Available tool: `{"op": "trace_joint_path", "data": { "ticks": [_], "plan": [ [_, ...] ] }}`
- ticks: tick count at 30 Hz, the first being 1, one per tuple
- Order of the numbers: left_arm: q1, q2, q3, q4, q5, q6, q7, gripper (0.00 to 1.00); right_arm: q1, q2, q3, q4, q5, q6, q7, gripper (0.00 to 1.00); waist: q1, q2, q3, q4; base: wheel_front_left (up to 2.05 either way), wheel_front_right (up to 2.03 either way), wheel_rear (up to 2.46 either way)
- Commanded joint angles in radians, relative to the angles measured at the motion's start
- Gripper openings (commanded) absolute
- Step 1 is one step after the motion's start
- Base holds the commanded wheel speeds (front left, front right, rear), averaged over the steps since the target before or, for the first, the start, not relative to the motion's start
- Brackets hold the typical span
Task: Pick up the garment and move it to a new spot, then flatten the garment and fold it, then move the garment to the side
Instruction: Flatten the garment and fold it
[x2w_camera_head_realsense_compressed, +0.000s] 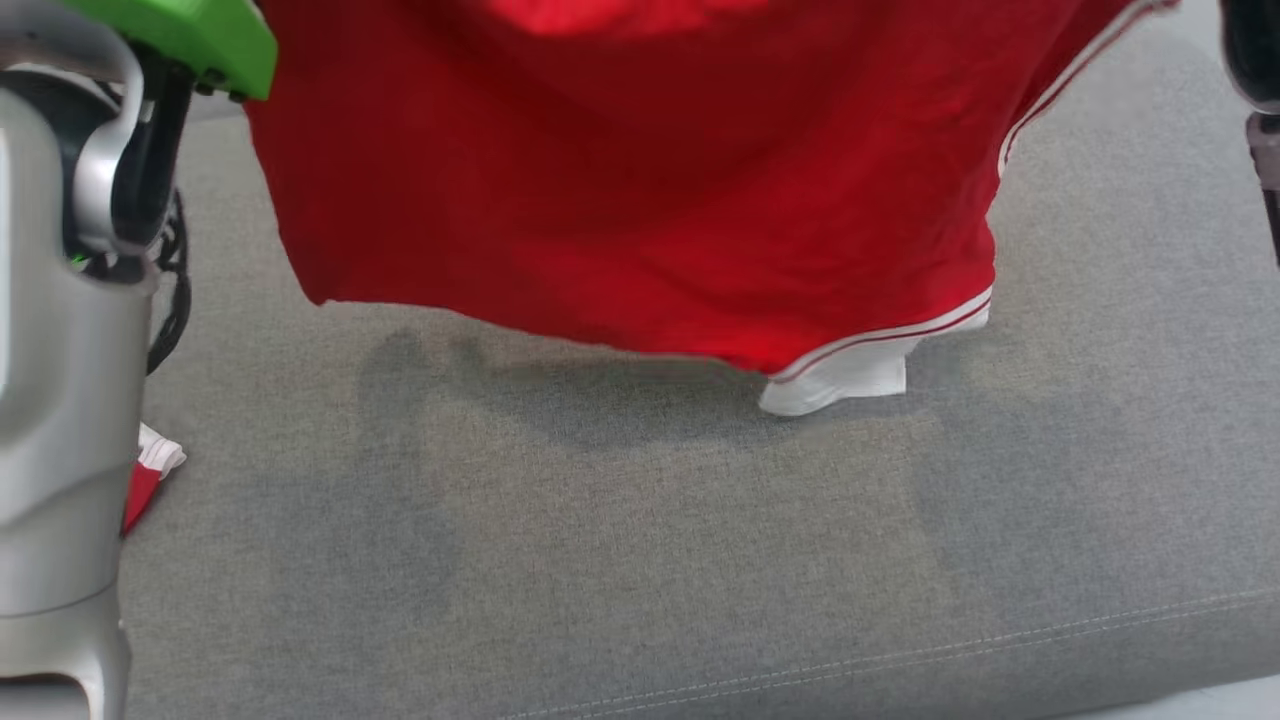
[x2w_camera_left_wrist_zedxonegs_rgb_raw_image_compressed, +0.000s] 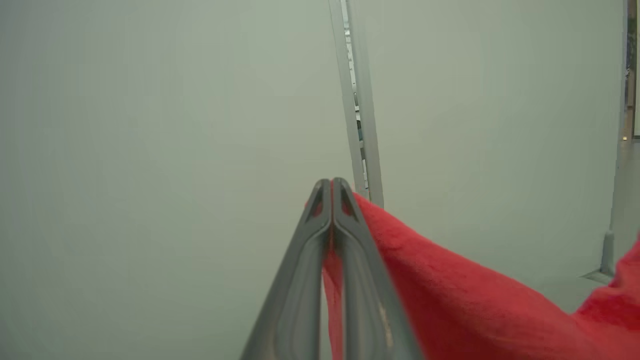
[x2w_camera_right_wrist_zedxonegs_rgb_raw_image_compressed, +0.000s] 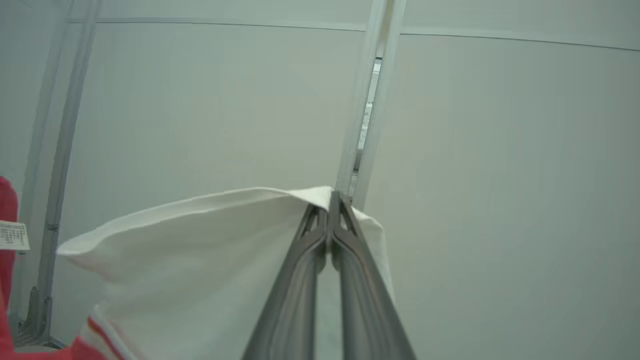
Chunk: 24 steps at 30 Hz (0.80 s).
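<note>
Head view is showing us holding the garment (x2w_camera_head_realsense_compressed: 640, 200) up, spread and hanging over the grey cushion (x2w_camera_head_realsense_compressed: 600, 560). Our left gripper (x2w_camera_left_wrist_zedxonegs_rgb_raw_image_compressed: 331, 186) is pinching fully closed on its red cloth, and our right gripper (x2w_camera_right_wrist_zedxonegs_rgb_raw_image_compressed: 334, 199) is pinching closed on its white part. We are judging this the carrying step. Next we are needing to lower it evenly and lay it flat.

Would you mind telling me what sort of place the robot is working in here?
Probably an indoor lab or test booth, not a home: plain pale wall panels joined by a metal strip, and a grey upholstered surface with a stitched seam, over which the red garment hangs.
</note>
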Motion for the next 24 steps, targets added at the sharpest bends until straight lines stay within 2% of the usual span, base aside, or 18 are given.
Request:
{"op": "trace_joint_path", "data": {
  "ticks": [1,8,13,17,24],
  "plan": [
    [-0.030,-0.010,-0.003,0.022,-0.011,-0.009,0.009,0.00,-0.029,0.007,0.016,0.022,0.023,-0.001,0.021,0.00,0.0000,0.0000,0.024,-0.001,0.00,0.00,0.00],
    [-0.190,-0.055,-0.037,0.287,-0.037,-0.030,0.082,0.00,-0.203,0.020,0.112,0.230,0.115,-0.001,0.068,0.00,0.0000,0.0000,0.116,0.002,0.00,0.00,0.00],
    [-0.325,-0.098,-0.042,0.509,-0.046,-0.036,0.081,0.00,-0.329,0.049,0.131,0.410,0.194,-0.001,0.051,0.00,0.0000,0.0000,0.163,0.019,0.00,0.00,0.00],
    [-0.444,-0.118,-0.022,0.635,-0.039,-0.015,0.010,0.00,-0.434,0.073,0.100,0.525,0.245,-0.001,-0.021,0.00,0.0000,0.0000,0.210,0.029,0.00,0.00,0.00],
    [-0.614,-0.113,-0.008,0.742,-0.008,0.002,-0.164,0.00,-0.612,0.106,0.069,0.636,0.221,-0.001,-0.147,0.00,0.0000,0.0000,0.290,0.031,0.00,0.00,0.00]
  ]
}}
